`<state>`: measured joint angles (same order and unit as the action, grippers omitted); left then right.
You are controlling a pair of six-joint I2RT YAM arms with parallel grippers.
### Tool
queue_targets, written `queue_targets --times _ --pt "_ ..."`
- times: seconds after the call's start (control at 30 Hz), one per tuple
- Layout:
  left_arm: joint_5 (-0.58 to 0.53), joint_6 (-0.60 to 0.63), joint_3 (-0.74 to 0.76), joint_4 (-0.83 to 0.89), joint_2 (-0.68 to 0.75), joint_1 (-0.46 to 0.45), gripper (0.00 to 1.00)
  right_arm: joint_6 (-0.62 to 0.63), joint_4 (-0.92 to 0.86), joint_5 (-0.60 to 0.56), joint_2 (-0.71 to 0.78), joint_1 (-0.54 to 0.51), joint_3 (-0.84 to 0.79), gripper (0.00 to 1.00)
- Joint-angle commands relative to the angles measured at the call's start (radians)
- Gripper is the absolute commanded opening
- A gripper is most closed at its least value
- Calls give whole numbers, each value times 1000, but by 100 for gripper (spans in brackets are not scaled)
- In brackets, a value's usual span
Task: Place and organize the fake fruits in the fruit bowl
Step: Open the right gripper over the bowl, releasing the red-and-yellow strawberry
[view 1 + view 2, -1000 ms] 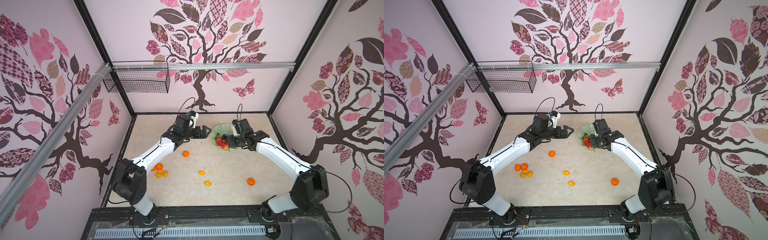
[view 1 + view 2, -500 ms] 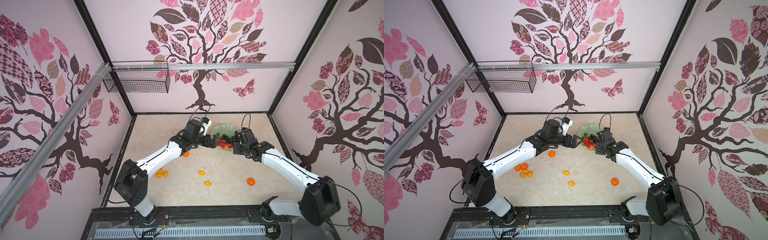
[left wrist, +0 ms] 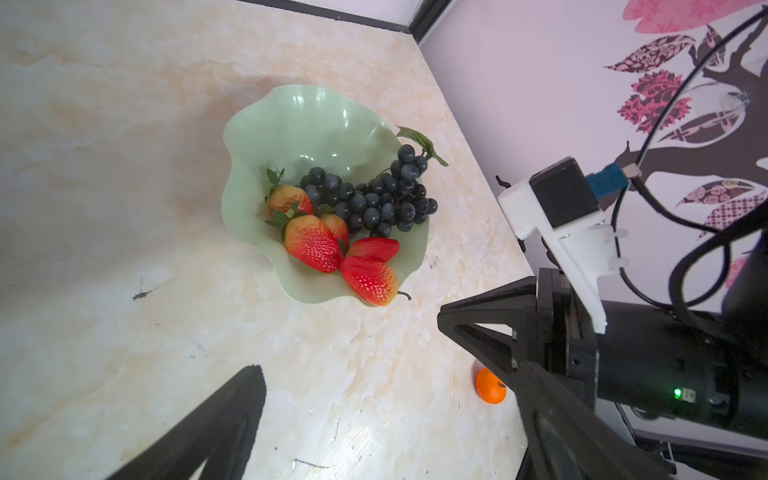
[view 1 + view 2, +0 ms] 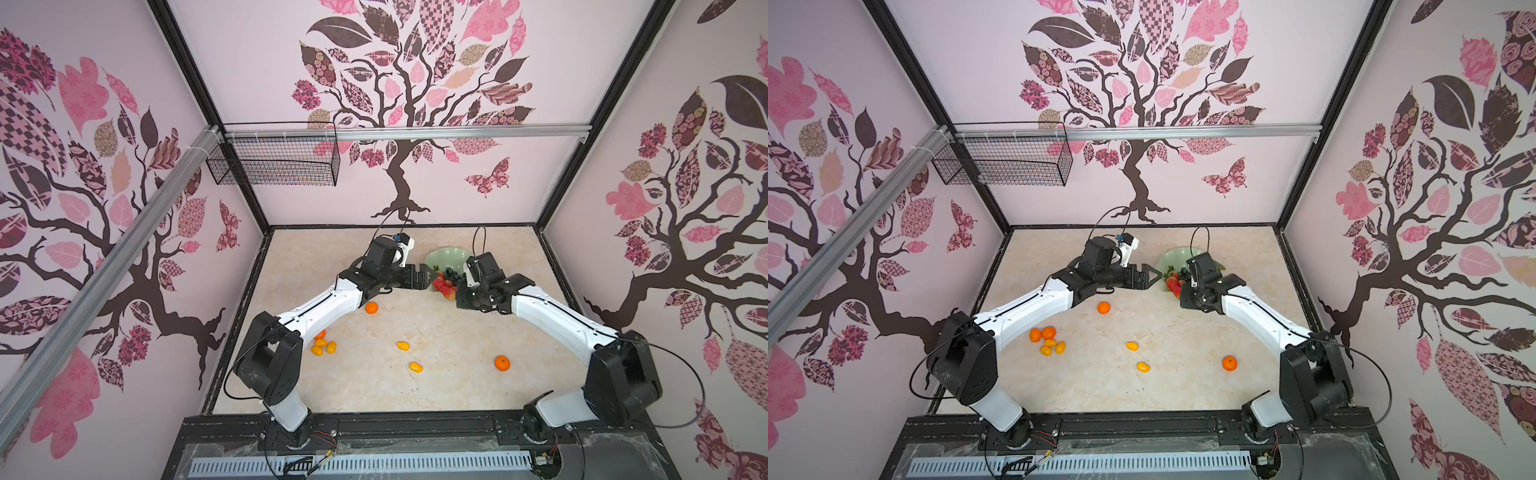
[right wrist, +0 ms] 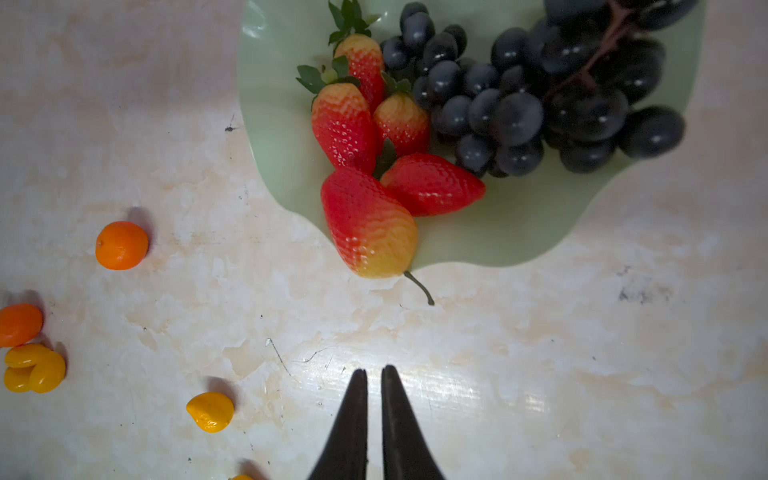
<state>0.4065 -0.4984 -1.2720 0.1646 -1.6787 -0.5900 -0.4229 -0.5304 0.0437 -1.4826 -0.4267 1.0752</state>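
From my right wrist view, my right pincer [image 5: 374,370] has its jaws drawn almost together, a sliver of light between them and nothing held; dead ahead, apart from the tips, lies the pear [image 5: 368,224], its long axis roughly in line with my fingers, the yellow stalk end towards me and overhanging the rim of the fruit bowl [image 5: 266,124], the red end tucked against the strawberries [image 5: 345,120] beside the grape bunch [image 5: 519,91]. From my left wrist view, my left pincer [image 3: 388,368] is spread wide and empty, further from that pear than the right one; only this view shows that a good half of the bowl is bare, with all its fruit crowded to the side nearest my right pincer. In both top views my own right wrist hides the pear's overhang and its jaws, but they alone show all the loose fruit on the tabletop [image 4: 457,395]: an orange [image 4: 371,308], a cluster [image 4: 323,345], two single ovals [image 4: 402,345] and a far orange [image 4: 502,363]. I judge a lengthwise nudge from my right arm would seat the pear
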Motion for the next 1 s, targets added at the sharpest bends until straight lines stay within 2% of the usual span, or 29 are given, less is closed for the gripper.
queue_targets --times 0.0,0.2,0.97 --pt "43 -36 31 -39 -15 23 97 -7 -15 14 -71 5 61 8" --pt "45 -29 26 -37 -14 27 97 -8 -29 5 -149 16 112 5" --pt "69 -35 14 -37 -25 40 97 6 -22 4 -335 46 229 3"
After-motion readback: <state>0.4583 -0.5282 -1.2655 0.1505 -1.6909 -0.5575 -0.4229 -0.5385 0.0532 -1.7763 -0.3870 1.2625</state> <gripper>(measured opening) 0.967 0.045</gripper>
